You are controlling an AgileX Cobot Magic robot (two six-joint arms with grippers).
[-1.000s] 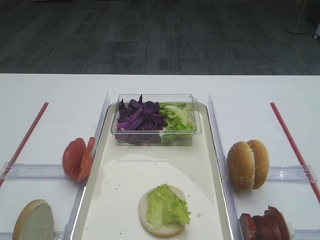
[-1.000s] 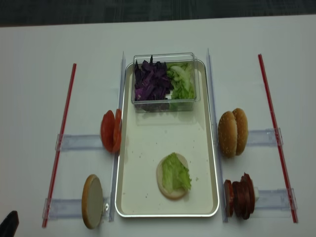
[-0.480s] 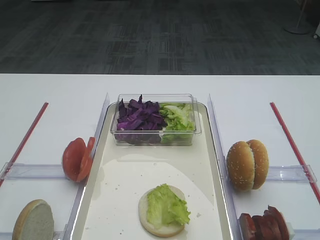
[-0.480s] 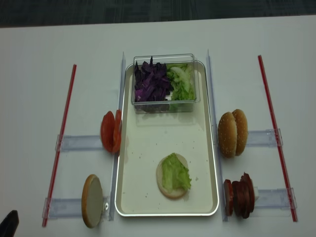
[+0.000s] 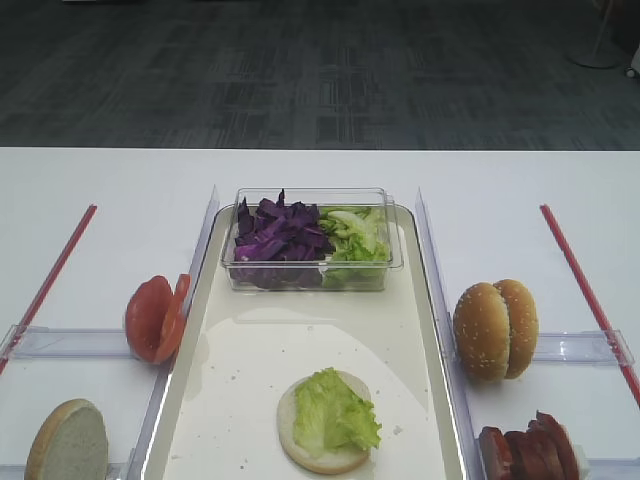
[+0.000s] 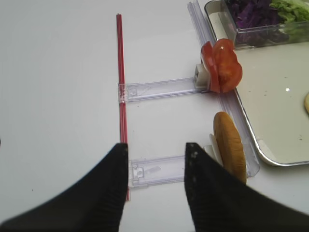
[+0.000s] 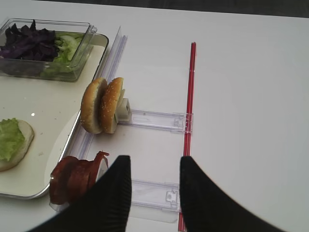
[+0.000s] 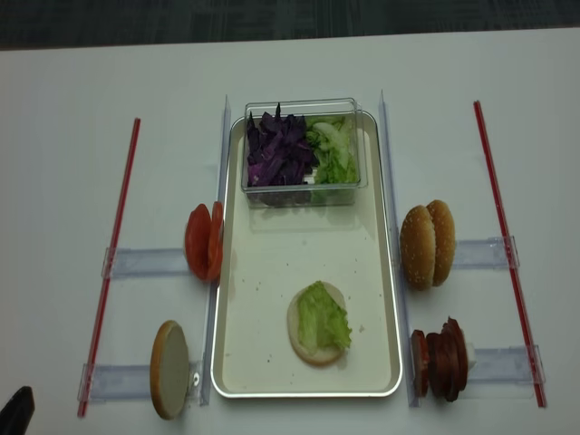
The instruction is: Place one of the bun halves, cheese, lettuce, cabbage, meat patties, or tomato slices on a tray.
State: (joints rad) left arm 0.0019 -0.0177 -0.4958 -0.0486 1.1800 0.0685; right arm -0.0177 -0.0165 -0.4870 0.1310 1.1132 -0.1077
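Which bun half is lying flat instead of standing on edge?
The bun half on the tray, topped with lettuce. The sesame bun halves and pale-faced bun half stand upright in racks.

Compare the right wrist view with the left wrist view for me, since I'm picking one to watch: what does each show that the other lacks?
Only the right wrist view shows the sesame buns, the patties, the lettuce-topped bun on the tray and the right end effector, open and empty. Only the left wrist view shows the tomato slices, the edge-on bun half and the left end effector, also open and empty. Both show the tray, the tub of cabbage and lettuce, a red strip and clear holders.
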